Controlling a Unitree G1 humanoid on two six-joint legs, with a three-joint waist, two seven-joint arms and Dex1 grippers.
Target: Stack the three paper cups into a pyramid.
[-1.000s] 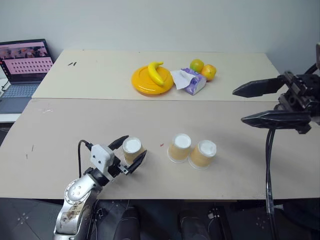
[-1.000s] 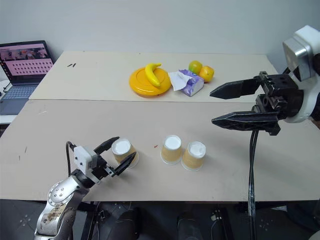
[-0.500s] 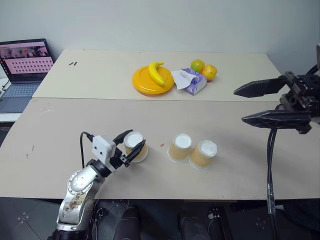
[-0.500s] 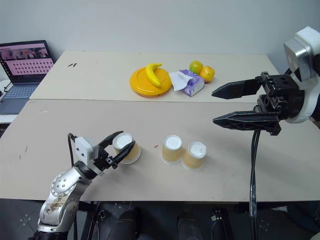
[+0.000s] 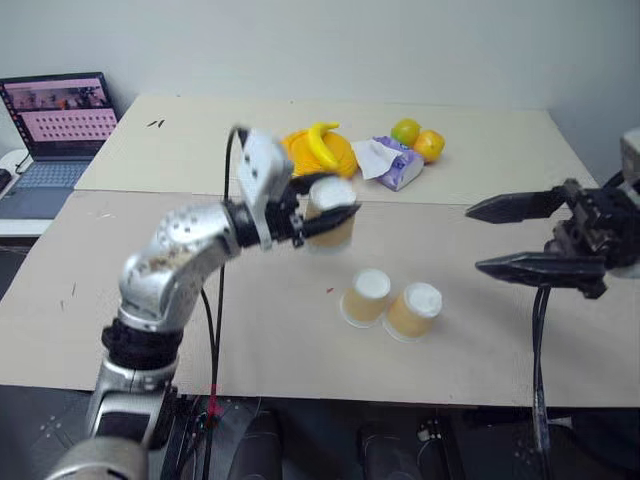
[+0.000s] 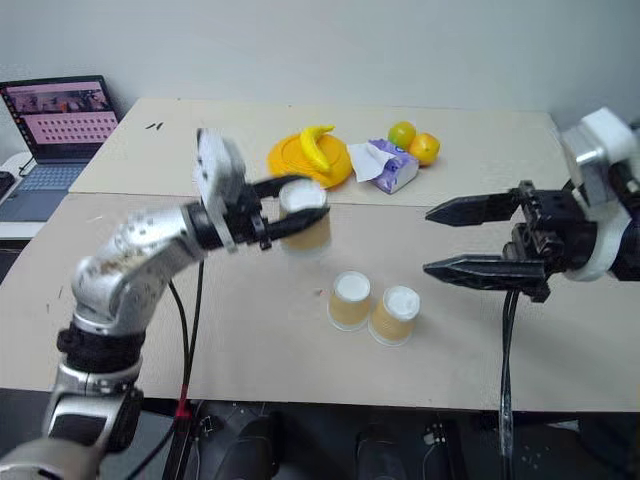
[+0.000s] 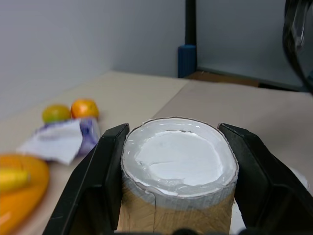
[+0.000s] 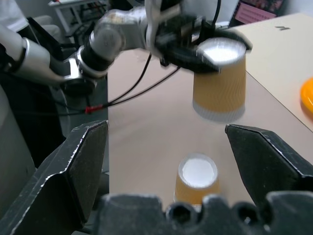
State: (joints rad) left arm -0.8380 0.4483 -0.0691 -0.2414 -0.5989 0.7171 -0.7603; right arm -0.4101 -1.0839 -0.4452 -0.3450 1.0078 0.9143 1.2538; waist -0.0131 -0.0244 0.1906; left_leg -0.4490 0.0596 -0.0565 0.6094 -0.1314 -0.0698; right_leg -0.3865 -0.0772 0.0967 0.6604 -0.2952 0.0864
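Note:
One of the three paper cups (image 5: 333, 218), tan with a white bottom facing up, hangs upside down in the air above the table's middle. My left gripper (image 5: 328, 205) is shut on it, its black fingers (image 7: 100, 181) pressing both sides near the bottom. The other two cups (image 5: 365, 297) (image 5: 412, 310) stand upside down, touching side by side, on the table below and to the right of it. My right gripper (image 5: 475, 238) hovers open to their right, pointing left, with nothing between its fingers (image 8: 80, 166). In the right wrist view the held cup (image 8: 219, 81) floats above a standing cup (image 8: 196, 181).
At the back of the table lie an orange plate (image 6: 285, 158) with a banana (image 6: 320, 148), a purple tissue pack (image 6: 385, 170) and two round fruits (image 6: 403, 133) (image 6: 425, 148). A laptop (image 6: 55, 120) sits at the far left.
My left gripper shut on the left cup and lifted it off the table, carrying it up and to the right. The right gripper sank slightly and stayed open.

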